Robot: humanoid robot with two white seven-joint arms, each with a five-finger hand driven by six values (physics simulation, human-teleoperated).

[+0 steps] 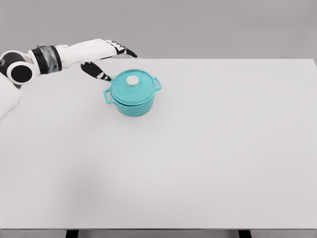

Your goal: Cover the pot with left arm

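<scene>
A broad, plain white tabletop (208, 158) carries a round teal two-handled pot (133, 94), lid on, toward its far left.

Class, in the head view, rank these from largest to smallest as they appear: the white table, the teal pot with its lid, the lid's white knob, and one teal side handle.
1. White table
2. Teal pot with lid
3. White knob and the teal side handle look alike in size; no ranking between them.
</scene>
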